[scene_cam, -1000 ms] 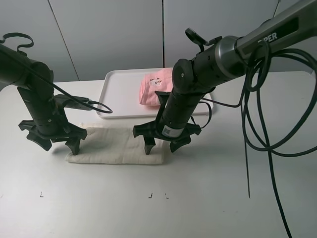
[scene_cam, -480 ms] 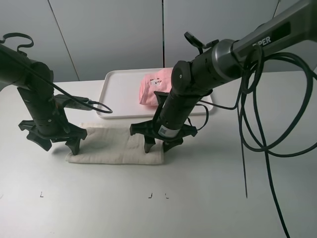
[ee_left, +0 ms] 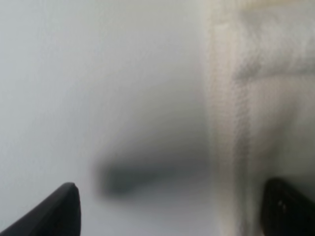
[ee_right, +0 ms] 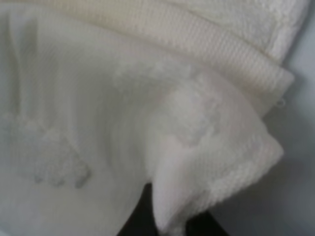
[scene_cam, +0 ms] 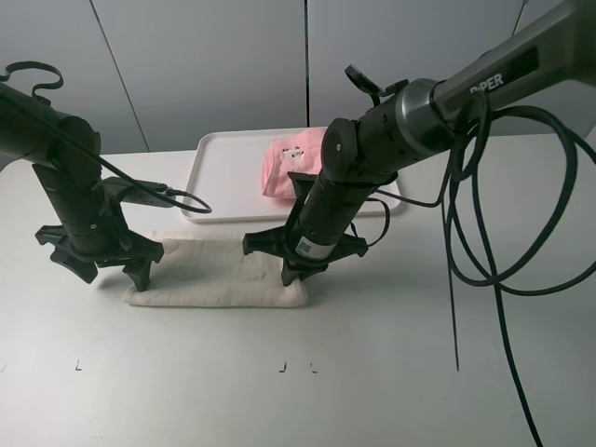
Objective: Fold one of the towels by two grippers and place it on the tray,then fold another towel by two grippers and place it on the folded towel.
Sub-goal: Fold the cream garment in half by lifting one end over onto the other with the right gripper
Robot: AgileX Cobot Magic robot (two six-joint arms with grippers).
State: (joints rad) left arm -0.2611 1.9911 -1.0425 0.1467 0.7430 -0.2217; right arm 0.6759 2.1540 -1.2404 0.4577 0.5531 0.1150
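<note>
Second fold: pink towel (scene_cam: pixel 284 172) on the tray (scene_cam: pixel 223 177), cream towel (scene_cam: pixel 209 275) at its 6 o'clock. The right gripper (scene_cam: pixel 293 277) clamps, apparently, its 3 o'clock corner; the left gripper (scene_cam: pixel 112 277) gapes empty and must pinch next.

White matte tabletop (scene_cam: pixel 391 372) fills the lower part of the exterior view. Behind it stands a light grey wall (scene_cam: pixel 214 65) of flat panels w/ thin dark seams between them. Near the front of the tabletop are 3 small black marks: a single mark (scene_cam: pixel 78 366) at left, a pair of marks (scene_cam: pixel 282 368) close together approx. mid. In the left wrist view the tabletop looks blurred, pale grey.
</note>
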